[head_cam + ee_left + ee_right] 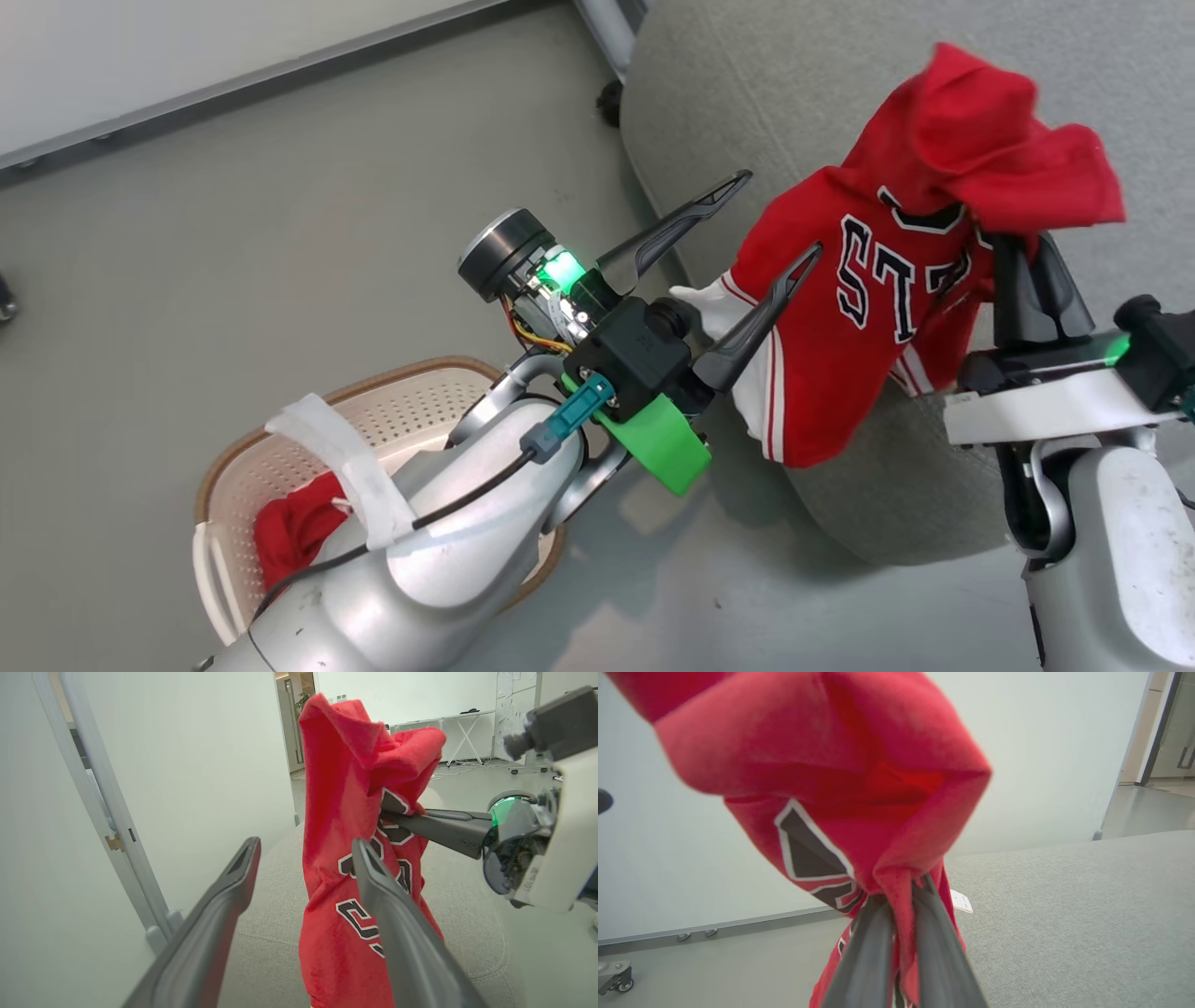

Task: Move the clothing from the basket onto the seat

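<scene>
Where the right claw (901,896) meets the cloth, we see its two dark fingers pressed together on a bunched fold of the red jersey (840,355), clamped on it and holding it up. We note that the upper part of the jersey flops over the fingertips, while the rest hangs down with its black, white-outlined characters and white trim facing the head camera. We place the jersey over the rounded front corner of the grey seat (794,84), its lower edge hanging in front of the cushion's side; whether the cloth touches the upholstery we cannot tell. We find the left claw (782,211) just beside the jersey, its fingers spread wide apart with nothing between them. In the head view one fingertip overlaps the red cloth, and in the left wrist view one finger stands in front of it, but contact cannot be judged. We see the cream basket (411,411) standing on the grey floor (280,233), apart from the seat and partly covered by the left forearm (467,541). Inside it lies a second red garment (294,537), crumpled at the bottom. A small white label (961,901) sticks out beside the jersey in the right wrist view.
</scene>
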You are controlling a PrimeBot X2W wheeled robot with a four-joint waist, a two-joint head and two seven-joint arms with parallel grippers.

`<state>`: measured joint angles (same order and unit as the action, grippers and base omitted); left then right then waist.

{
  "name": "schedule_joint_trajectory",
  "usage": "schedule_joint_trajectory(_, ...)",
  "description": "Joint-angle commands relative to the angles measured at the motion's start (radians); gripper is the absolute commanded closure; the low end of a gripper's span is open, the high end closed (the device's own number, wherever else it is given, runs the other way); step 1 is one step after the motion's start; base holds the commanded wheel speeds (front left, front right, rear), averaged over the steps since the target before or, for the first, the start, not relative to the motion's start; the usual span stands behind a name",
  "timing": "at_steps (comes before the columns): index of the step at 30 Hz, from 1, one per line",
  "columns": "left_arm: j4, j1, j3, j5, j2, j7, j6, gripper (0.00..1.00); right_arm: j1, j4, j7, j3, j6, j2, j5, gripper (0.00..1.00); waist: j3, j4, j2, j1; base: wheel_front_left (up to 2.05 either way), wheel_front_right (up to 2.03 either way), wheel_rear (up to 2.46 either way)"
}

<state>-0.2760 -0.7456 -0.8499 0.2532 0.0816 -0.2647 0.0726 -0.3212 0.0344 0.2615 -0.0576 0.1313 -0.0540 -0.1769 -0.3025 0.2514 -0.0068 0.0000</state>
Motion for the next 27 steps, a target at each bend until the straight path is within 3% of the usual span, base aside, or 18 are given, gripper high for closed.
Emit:
schedule_joint_trajectory(1,-0.004,-0.013,0.000,-0.002,0.009,0.000,0.003,0.00,0.017,-0.006,0.003,-0.014,-0.001,0.000,-0.008,1.00,-0.029,0.045,0.0068,0.0000,0.00,0.00,0.00)
schedule_joint_trajectory(10,-0.013,-0.023,-0.001,-0.002,0.015,0.001,0.002,0.00,0.048,-0.022,0.003,-0.086,-0.001,0.003,-0.017,1.00,-0.052,0.080,0.0068,0.0000,0.00,0.00,0.00)
schedule_joint_trajectory(17,-0.008,-0.031,0.006,-0.006,0.023,0.001,-0.001,0.00,-0.044,-0.049,0.003,-0.136,-0.001,0.001,-0.013,1.00,-0.087,0.067,0.0068,0.0000,0.00,0.00,0.00)
schedule_joint_trajectory(27,-0.007,-0.084,-0.003,-0.025,0.027,0.005,0.004,0.00,-0.355,-0.037,0.003,-0.199,-0.001,-0.128,0.021,1.00,-0.222,0.014,0.0068,0.0000,0.00,0.00,0.00)
